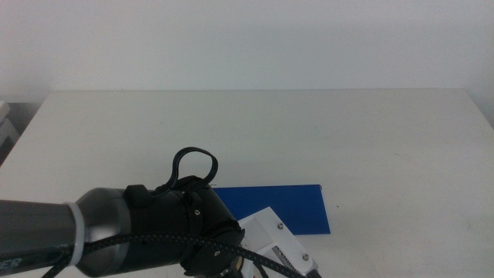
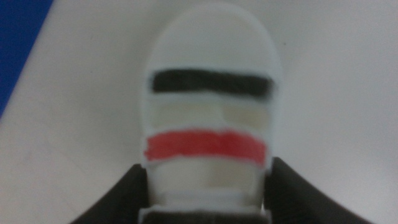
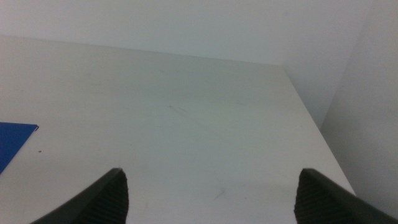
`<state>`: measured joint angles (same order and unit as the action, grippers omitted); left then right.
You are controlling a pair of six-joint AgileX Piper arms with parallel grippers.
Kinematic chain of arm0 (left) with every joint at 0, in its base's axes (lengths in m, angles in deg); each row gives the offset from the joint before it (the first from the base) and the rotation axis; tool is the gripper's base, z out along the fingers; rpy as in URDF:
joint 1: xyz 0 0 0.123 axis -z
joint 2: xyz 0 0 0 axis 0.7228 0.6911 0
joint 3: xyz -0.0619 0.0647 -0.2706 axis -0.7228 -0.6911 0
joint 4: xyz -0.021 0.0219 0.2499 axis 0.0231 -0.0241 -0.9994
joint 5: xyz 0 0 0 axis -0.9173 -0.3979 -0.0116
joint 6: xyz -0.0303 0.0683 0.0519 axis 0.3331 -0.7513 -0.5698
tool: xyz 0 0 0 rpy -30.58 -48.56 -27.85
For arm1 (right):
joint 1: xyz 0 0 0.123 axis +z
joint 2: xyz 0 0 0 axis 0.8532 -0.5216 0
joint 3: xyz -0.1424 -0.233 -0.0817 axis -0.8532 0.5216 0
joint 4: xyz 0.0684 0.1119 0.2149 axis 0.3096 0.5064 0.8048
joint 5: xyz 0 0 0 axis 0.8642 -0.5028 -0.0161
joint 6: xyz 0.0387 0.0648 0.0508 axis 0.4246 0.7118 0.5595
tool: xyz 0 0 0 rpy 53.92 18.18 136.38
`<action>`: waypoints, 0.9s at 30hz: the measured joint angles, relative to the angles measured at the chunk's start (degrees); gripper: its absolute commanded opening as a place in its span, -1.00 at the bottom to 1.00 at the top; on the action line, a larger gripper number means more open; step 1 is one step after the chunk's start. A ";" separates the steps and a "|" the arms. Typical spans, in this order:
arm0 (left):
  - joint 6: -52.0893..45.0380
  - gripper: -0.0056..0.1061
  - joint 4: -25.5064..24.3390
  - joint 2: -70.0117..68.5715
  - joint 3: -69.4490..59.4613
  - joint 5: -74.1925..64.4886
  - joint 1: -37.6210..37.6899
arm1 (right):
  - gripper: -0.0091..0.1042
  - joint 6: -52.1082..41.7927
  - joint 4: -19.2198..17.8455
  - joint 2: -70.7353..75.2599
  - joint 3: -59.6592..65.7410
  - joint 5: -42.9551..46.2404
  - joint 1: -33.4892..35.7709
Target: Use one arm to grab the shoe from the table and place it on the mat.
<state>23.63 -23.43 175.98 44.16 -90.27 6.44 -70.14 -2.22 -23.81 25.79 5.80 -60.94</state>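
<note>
White and matte, the table (image 1: 324,131) spreads wide under a plain pale wall, and most of its surface lies bare in the middle view. At the near edge the left arm (image 1: 116,232) reaches in from the left side, dark grey and black, with a braided cable looping up over its wrist and a white camera block just beyond it. Its pincer, the left gripper (image 2: 206,186), shows best in the left wrist view: the two dark jaws stand one on each side of the shoe (image 2: 211,106), close against the white sides near the red strap, and the pincer is still closing on the shoe, though the picture is blurred and the contact itself is hard to judge. The shoe points away from the wrist, rounded toe farthest out, with a black strap nearest the toe, a red strap behind it and another dark strap just showing at the picture's edge. Whether its sole rests on the table or hangs above it cannot be told. Beside the shoe, off to one side and not under it, a corner of the mat (image 2: 18,43) shows deep blue. In the middle view the mat lies flat on the table, partly covered by the arm's wrist. Well off to the other side, the right gripper (image 3: 211,196) waits with its jaws spread wide apart over bare tabletop, nothing between them.
</note>
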 measured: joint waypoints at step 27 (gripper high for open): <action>-15.97 -0.92 3.15 2.78 27.60 -24.93 -9.18 | 0.53 0.00 0.00 0.00 0.00 0.00 0.00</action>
<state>7.66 -20.27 178.76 71.76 -115.20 -2.74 -70.14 -2.22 -23.81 25.79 5.80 -60.94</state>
